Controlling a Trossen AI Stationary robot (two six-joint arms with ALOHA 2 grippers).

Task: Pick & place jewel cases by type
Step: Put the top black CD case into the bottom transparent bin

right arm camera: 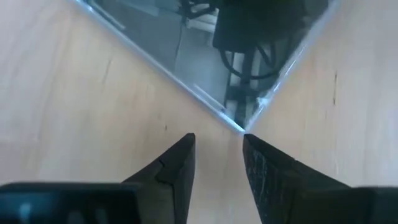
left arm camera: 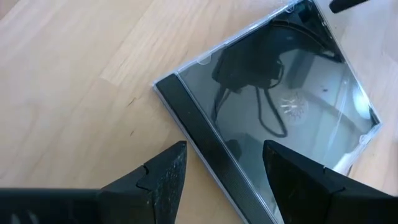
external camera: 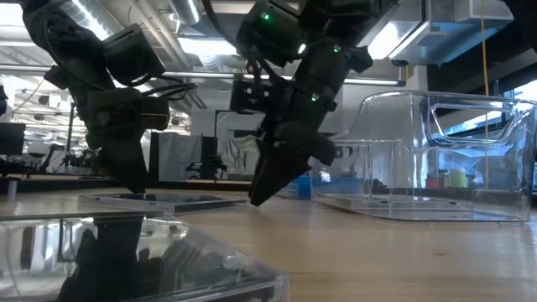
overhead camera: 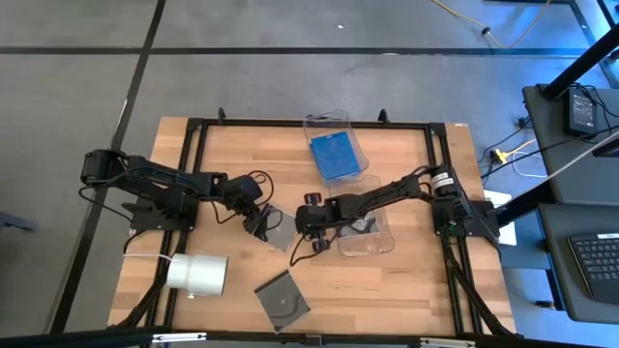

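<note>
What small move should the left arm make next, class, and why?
Probably ease the left tool down and close on the dark case. Its open fingers already straddle the case's spine edge as it lies flat on the table, and the right tool is moving, open, at the opposite corner.

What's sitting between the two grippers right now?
A dark jewel case lies flat between the left gripper and right gripper, clearest in the high view.

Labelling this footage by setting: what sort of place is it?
Probably a robotics lab or open workshop: exposed ceiling ducts, a wooden bench on a bare concrete floor, and a laptop alongside.
</note>
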